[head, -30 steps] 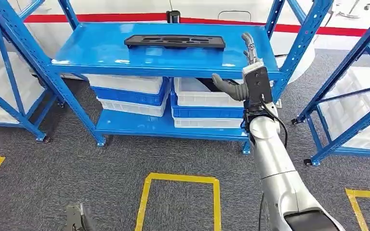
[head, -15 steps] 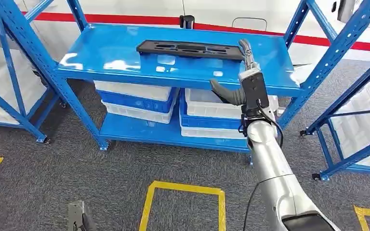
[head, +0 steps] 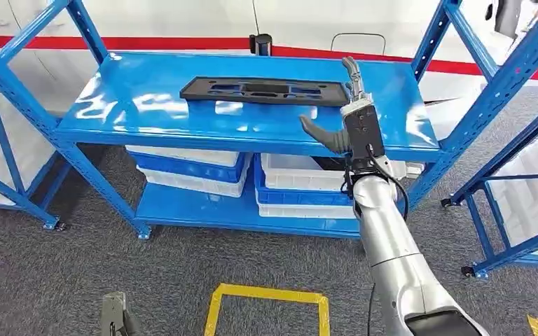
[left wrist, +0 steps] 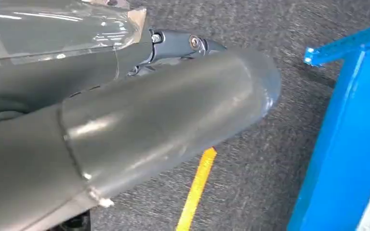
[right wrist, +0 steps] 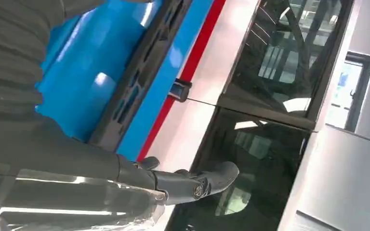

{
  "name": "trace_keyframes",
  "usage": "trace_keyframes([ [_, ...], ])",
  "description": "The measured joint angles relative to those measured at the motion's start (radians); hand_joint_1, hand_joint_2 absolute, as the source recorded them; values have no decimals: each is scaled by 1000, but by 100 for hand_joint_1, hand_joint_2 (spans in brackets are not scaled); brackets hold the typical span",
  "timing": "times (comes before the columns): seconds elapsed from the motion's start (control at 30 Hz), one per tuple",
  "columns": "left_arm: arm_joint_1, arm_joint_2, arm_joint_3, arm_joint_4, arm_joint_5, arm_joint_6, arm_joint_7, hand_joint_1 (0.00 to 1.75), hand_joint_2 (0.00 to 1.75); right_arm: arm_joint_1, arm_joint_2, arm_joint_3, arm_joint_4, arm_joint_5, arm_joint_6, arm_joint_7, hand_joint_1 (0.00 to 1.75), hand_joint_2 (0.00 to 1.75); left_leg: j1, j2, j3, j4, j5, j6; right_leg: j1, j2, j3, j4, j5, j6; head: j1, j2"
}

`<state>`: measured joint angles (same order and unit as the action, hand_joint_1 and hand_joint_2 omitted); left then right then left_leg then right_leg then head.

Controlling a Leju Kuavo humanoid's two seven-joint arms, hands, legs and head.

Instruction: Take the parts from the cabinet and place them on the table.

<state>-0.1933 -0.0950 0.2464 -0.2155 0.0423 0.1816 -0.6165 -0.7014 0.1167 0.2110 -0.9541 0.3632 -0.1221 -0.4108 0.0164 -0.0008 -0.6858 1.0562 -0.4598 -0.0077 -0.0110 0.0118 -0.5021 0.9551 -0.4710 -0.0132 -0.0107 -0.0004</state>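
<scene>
A long flat black part with cut-outs lies on the top shelf of the blue cabinet, toward the back. My right hand is raised at the shelf's front right, fingers up and spread, thumb sticking out to the left, holding nothing. It sits just beside the part's right end, not touching it. In the right wrist view the black part runs along the blue shelf beyond my fingers. My left hand hangs low over the grey floor; its fingers show in the left wrist view.
White and blue bins fill the cabinet's lower shelf. More blue racks stand at the left and right. Yellow floor tape marks a square on the grey carpet in front. A small black post stands behind the shelf.
The whole view has shifted as the camera moved closer to the cabinet. My right hand has risen toward the right end of the black part, still holding nothing.
</scene>
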Motion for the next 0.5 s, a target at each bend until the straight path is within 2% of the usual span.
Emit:
trace_keyframes([
  [0.03, 2, 0, 0, 3, 0, 0, 3, 0, 0, -1, 1, 0, 3, 0, 0, 0, 0, 175, 0, 4, 5, -67, 93, 4, 2, 1, 11, 2, -11, 5, 0, 0],
  [0.07, 3, 3, 0, 4, -2, 0, 7, 0, 0, 0, 6, 0, 6, 4, 0, 0, 0, 175, -4, 6, 6, -76, 106, 13, 9, 5, 18, 6, -26, 12, -2, 0],
  [0.1, 3, 2, 0, 4, -6, 1, 10, 0, 0, -1, 9, 0, 6, 7, -1, 0, 0, 175, -8, 3, 22, -70, 98, 20, 10, 4, 17, -1, -40, 19, 0, 0],
  [0.13, 2, 2, 0, 4, -10, 1, 12, 0, 0, -2, 10, -1, 5, 10, -1, 0, 0, 175, -8, 1, 26, -79, 94, 27, 12, 5, 35, 14, -32, 31, -3, 0],
  [0.17, -1, 2, 0, 3, -15, 3, 15, 0, 0, -3, 11, -2, 4, 13, -2, 0, 0, 175, -12, 0, 38, -79, 89, 34, 12, 3, 36, 15, -29, 36, -2, 0],
  [0.2, -4, 1, -1, 2, -18, 3, 15, 0, 0, -5, 11, -3, 2, 15, -2, 0, 0, 175, -12, -1, 55, -83, 84, 41, 14, 3, 42, 17, -41, 43, 0, 0],
  [0.23, -5, 1, -1, 2, -20, 4, 16, 0, 0, -8, 11, -4, 0, 16, -2, 0, 0, 175, -9, -4, 68, -88, 80, 48, 8, 2, 22, 54, -50, 44, 0, 0],
  [0.27, -5, 3, 0, 2, -23, 5, 18, 0, 0, -13, 12, -4, 0, 17, -2, 0, 0, 175, -10, -5, 78, -91, 75, 55, 9, 0, -23, 133, -67, 42, 0, 0],
  [0.3, -7, 5, 0, 2, -23, 7, 22, 0, 0, -14, 13, -4, 0, 17, -2, 0, 0, 175, -10, -5, 84, -93, 67, 60, 7, 0, -83, 232, -94, 35, 3, 0],
  [0.33, -7, 5, 0, 2, -23, 8, 22, 0, 0, -12, 13, -4, 0, 18, -2, 0, 0, 175, -9, -6, 94, -93, 56, 60, 8, 0, -142, 315, -129, 30, 2, 0],
  [0.37, -5, 4, 0, 2, -24, 9, 24, 0, 0, -6, 13, -4, 0, 18, -2, 0, 0, 175, -10, -10, 105, -93, 45, 60, 8, 0, -185, 360, -156, 28, 2, 0],
  [0.4, -3, 3, 0, 2, -24, 9, 24, 0, 0, -2, 11, -5, 0, 18, -2, 1, 0, 175, -10, -14, 118, -93, 35, 59, 8, 0, -206, 357, -161, 32, 3, 0],
  [0.43, -2, 3, 0, 2, -24, 10, 24, 0, 0, 1, 10, -5, 0, 18, -2, 2, 0, 175, -11, -17, 134, -93, 22, 57, 9, 0, -210, 312, -145, 37, 4, 0],
  [0.47, -1, 3, 0, 2, -24, 10, 24, 0, 0, 1, 10, -5, 0, 18, -2, 2, 0, 175, -11, -19, 149, -93, 10, 55, 9, -1, -202, 244, -105, 45, 4, 0],
  [0.5, -1, 3, 0, 2, -24, 10, 24, 0, 0, 1, 10, -6, 0, 18, -2, 2, 0, 175, -13, -20, 166, -93, -3, 52, 12, -2, -189, 148, -32, 52, 3, 0],
])
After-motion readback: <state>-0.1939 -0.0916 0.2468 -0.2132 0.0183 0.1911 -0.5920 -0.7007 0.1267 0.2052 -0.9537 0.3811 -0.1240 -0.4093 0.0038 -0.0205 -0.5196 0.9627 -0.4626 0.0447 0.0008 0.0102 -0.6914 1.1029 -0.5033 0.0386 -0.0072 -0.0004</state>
